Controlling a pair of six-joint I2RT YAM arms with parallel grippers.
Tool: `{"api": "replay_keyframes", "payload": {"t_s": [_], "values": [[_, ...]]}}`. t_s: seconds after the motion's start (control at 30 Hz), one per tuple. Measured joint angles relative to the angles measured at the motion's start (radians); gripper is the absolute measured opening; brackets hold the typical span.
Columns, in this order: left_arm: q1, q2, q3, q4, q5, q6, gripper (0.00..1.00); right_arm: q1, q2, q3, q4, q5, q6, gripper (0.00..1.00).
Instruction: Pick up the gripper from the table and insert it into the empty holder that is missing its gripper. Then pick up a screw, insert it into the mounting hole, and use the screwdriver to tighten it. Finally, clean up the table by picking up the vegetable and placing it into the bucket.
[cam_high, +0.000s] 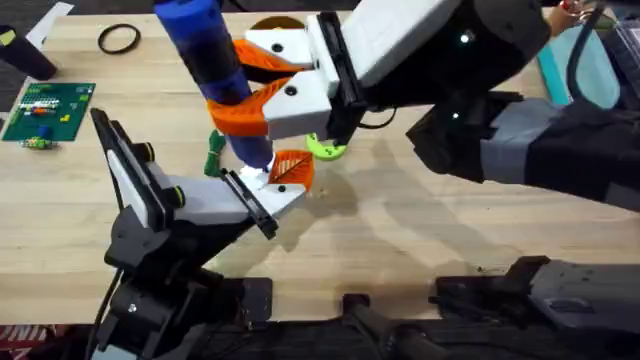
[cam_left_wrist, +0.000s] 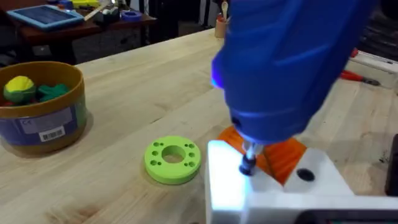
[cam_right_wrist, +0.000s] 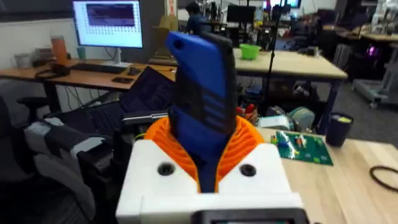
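My right gripper (cam_high: 243, 85) reaches in from the right and is shut on the blue screwdriver (cam_high: 212, 55), which stands almost upright. In the right wrist view the screwdriver (cam_right_wrist: 202, 106) rises between the orange pads (cam_right_wrist: 249, 140). Its narrow tip (cam_left_wrist: 249, 163) presses on the top of the white holder (cam_left_wrist: 280, 193), at the end of the black left arm (cam_high: 140, 190). The orange-faced gripper piece (cam_left_wrist: 286, 154) sits in that holder, by the tip. A green vegetable (cam_high: 213, 153) lies on the table behind the holder. The yellow bucket (cam_left_wrist: 43, 118) holds a yellow and a green item.
A lime-green disc (cam_left_wrist: 173, 160) lies flat just beyond the holder, also visible as the disc (cam_high: 327, 148) under the right arm. A green circuit board (cam_high: 45, 108) and a thin black ring (cam_high: 119, 38) lie at the far left. Bare wood stretches to the right of the holder.
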Motion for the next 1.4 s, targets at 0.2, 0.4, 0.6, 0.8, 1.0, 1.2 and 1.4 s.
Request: {"api": "replay_keyframes", "payload": {"t_s": [0.2, 0.4, 0.6, 0.8, 1.0, 1.2, 1.4], "values": [[0.0, 0.0, 0.0, 0.0, 0.0, 0.0, 0.01, 0.0, 0.001, 0.0, 0.023, -0.006, 0.001, 0.078], [0.0, 0.0, 0.0, 0.0, 0.0, 0.0, 0.01, 0.0, 0.001, 0.0, -0.01, -0.006, 0.001, 0.077], [0.0, 0.0, 0.0, -0.001, 0.0, 0.0, 0.01, 0.0, 0.001, 0.0, -0.042, -0.005, -0.005, 0.077], [0.0, 0.0, 0.0, -0.001, 0.0, 0.0, 0.01, 0.002, 0.001, 0.001, -0.049, 0.004, -0.018, 0.077], [0.0, 0.0, 0.0, -0.002, 0.0, 0.0, 0.01, 0.017, 0.001, 0.003, -0.066, 0.02, -0.034, 0.077], [0.0, 0.0, 0.0, -0.002, 0.0, 0.0, 0.01, 0.019, 0.001, 0.005, -0.069, 0.025, -0.041, 0.077], [0.0, 0.0, 0.0, -0.002, -0.001, 0.0, 0.01, 0.021, 0.001, 0.005, -0.074, 0.045, -0.044, 0.077]]}}
